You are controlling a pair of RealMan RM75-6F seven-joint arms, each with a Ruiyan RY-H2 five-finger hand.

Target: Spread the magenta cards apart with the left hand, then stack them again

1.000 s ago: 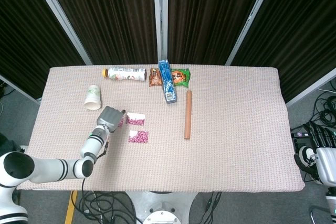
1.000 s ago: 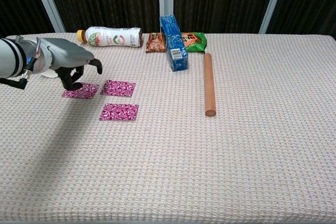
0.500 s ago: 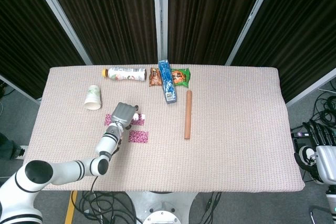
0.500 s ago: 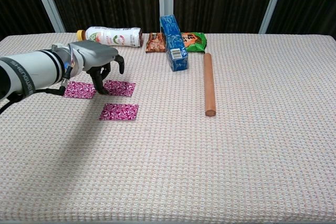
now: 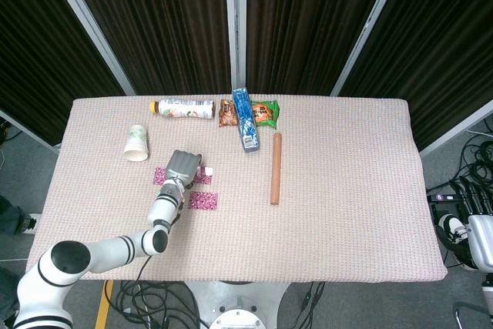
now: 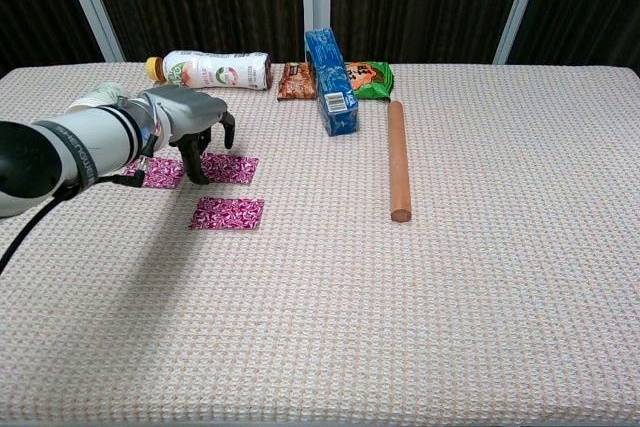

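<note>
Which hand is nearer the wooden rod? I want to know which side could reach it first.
Left. The left hand sits over the magenta cards, left of the wooden rod; the right hand hangs off the table's right edge.

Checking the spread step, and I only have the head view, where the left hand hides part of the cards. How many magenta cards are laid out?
Observer: Three in the chest view: a left card, a middle card and a near card lying close in front of the middle one.
Operator: Is the hand on one of them?
Observer: Yes. The left hand arches over, with its fingertips down at the middle card's left edge; nothing is lifted.
</note>
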